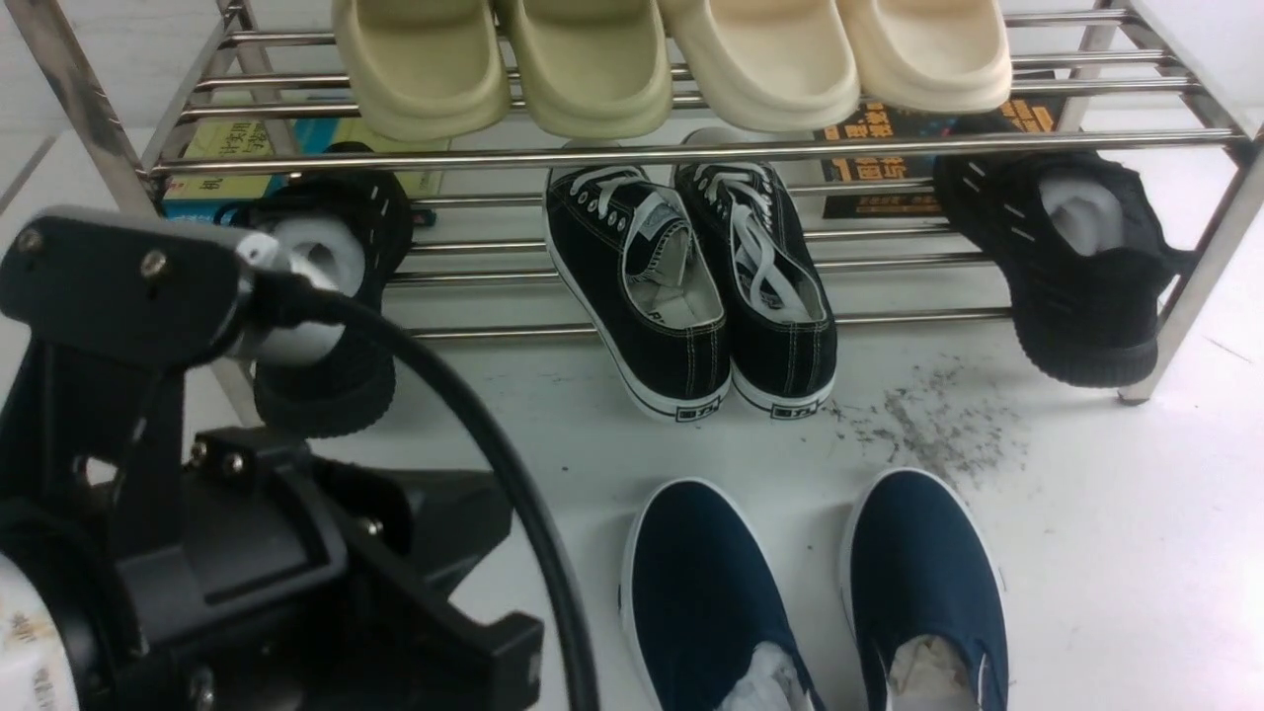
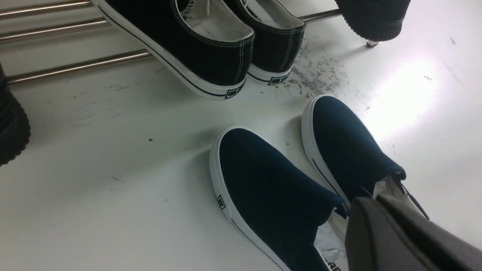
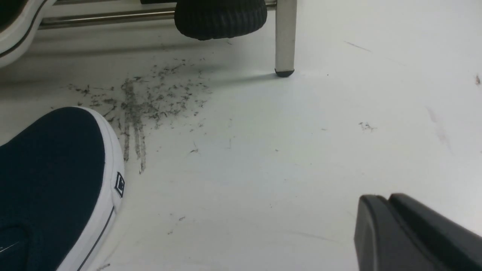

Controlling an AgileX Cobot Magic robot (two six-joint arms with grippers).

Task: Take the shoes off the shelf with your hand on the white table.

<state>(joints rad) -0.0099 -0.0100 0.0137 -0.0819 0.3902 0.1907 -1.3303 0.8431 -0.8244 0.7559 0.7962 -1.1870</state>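
Observation:
The two navy slip-on shoes stand side by side on the white table in front of the shelf, toes toward it: the left shoe and the right shoe. In the left wrist view both shoes lie close. My left gripper is shut, its fingers pressed together in front of the right shoe's white lining; nothing shows between them. My left arm fills the front view's lower left. My right gripper is shut over bare table, beside the right shoe's toe.
On the shelf's lower tier stand black lace-up sneakers, with an all-black knit shoe at each end. Cream slippers fill the upper tier. Grey scuff streaks mark the table. A shelf leg stands ahead of the right gripper.

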